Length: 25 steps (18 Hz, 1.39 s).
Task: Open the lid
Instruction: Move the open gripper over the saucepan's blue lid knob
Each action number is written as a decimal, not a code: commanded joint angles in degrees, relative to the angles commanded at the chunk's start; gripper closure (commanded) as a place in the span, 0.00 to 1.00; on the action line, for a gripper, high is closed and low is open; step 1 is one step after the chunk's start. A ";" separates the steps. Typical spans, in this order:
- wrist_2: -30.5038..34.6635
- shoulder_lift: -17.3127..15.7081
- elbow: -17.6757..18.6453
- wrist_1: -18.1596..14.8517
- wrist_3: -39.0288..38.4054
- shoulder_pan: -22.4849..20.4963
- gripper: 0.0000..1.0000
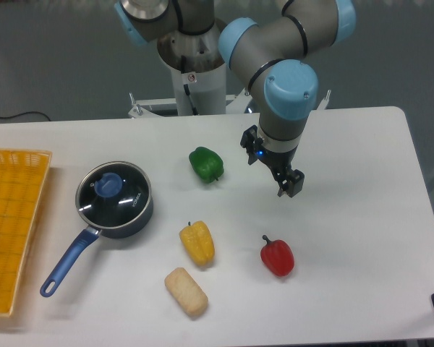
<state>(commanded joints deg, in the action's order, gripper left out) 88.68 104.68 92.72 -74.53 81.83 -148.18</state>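
Round clear glass lid (113, 192) with thin metal rim and blue centre knob, lying flat and closed on a dark blue saucepan (134, 217), left part of the white table, long blue handle pointing toward the lower left

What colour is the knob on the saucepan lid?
Blue, on the clear glass lid, seen in the fixed camera view.
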 joint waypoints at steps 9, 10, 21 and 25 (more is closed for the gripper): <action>-0.09 0.62 -0.18 1.05 -0.61 2.63 0.00; 0.00 0.44 0.26 1.66 -1.14 3.16 0.00; 6.50 -3.42 2.28 1.76 -2.90 10.28 0.00; 5.71 -4.13 2.55 2.11 -5.45 14.58 0.00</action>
<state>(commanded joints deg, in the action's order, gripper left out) 94.40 100.55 95.27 -72.42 76.38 -133.60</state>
